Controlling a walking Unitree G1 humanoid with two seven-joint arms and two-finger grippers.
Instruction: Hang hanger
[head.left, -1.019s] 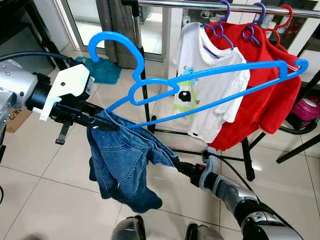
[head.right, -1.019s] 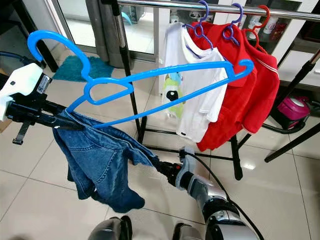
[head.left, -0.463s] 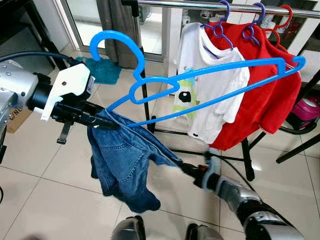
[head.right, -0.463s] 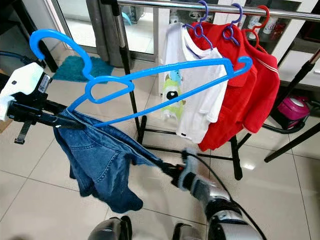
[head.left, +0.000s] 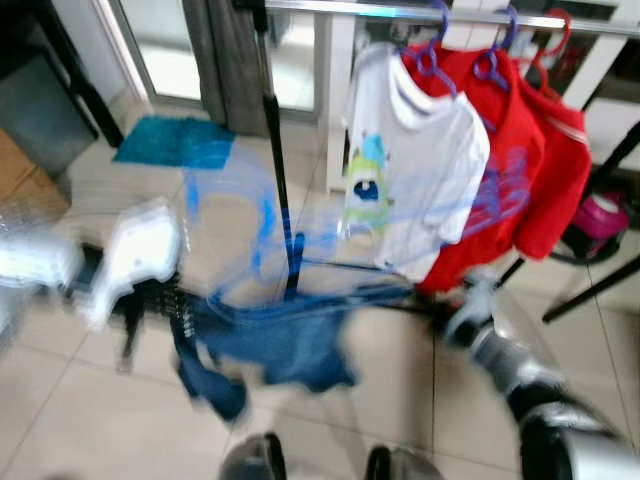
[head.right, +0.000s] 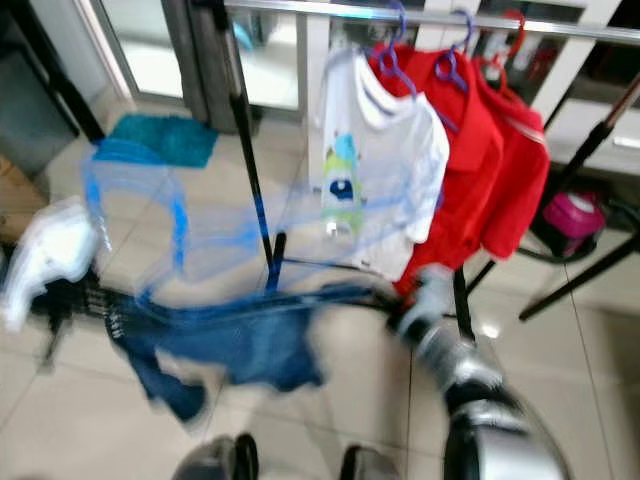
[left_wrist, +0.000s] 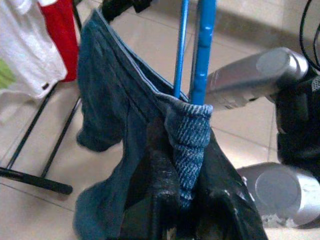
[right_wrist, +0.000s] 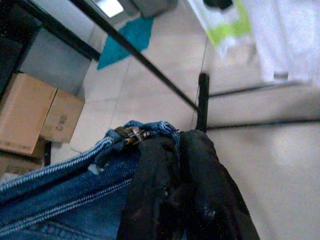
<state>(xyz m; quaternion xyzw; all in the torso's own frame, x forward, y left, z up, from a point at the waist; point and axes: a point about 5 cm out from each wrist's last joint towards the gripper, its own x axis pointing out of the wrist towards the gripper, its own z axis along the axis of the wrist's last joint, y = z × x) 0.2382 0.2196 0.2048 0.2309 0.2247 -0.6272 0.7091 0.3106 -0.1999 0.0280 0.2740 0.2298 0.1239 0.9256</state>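
Both eye views are motion-blurred. A blue plastic hanger (head.left: 262, 215) shows as a faint smear in front of the rack pole. Blue denim jeans (head.left: 285, 345) stretch below it between my two grippers. My left gripper (head.left: 178, 312) is at the left, behind its white wrist housing. In the left wrist view its fingers (left_wrist: 160, 200) are shut on a denim fold wrapped around the hanger's blue bar (left_wrist: 203, 50). My right gripper (head.left: 440, 318) is at the right. Its fingers (right_wrist: 200, 180) are shut on the jeans' waistband (right_wrist: 145, 134) by the metal zipper pull.
A metal rail (head.left: 400, 12) runs across the top, on a black stand (head.left: 272, 150). A white printed shirt (head.left: 415, 170) and a red garment (head.left: 535, 165) hang from it on purple hangers. A teal mat (head.left: 175, 143), a pink object (head.left: 605, 215) and cardboard boxes (right_wrist: 35, 120) are on the tiled floor.
The picture has gone blurred with fast motion. My left gripper and the hanger dropped lower, my right gripper rose and moved right, and the jeans are now pulled out flat between them.
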